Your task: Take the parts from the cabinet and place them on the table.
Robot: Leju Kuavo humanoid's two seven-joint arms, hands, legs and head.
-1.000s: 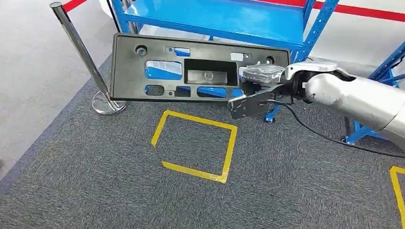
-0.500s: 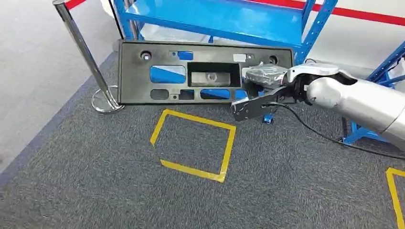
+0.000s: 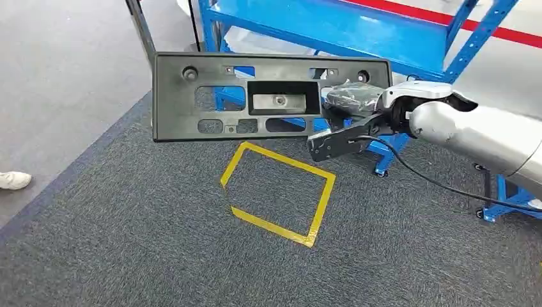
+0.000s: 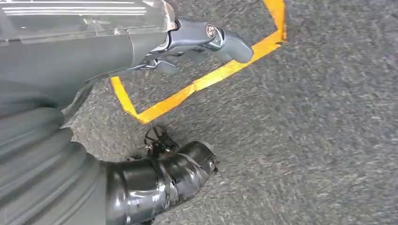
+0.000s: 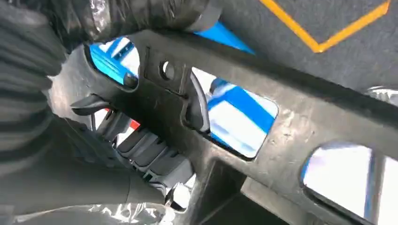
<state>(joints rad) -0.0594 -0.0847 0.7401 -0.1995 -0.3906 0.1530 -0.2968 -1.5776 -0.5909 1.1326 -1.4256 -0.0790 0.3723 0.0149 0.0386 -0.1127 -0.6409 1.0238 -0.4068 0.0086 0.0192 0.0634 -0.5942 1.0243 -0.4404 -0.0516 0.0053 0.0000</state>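
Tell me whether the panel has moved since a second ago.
Yes. The panel, in the right hand, now reaches further left of the rack; the camera turned too.

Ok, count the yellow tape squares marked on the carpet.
1: a yellow tape square on the grey carpet, below the black panel held by the right robot hand. Others may lie outside the pictures.

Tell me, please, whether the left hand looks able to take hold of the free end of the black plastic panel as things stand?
Probably not yet. The left hand hangs low over the carpet by the yellow tape, while the right hand holds the black plastic panel up before the blue rack. Nothing blocks the panel's free end.
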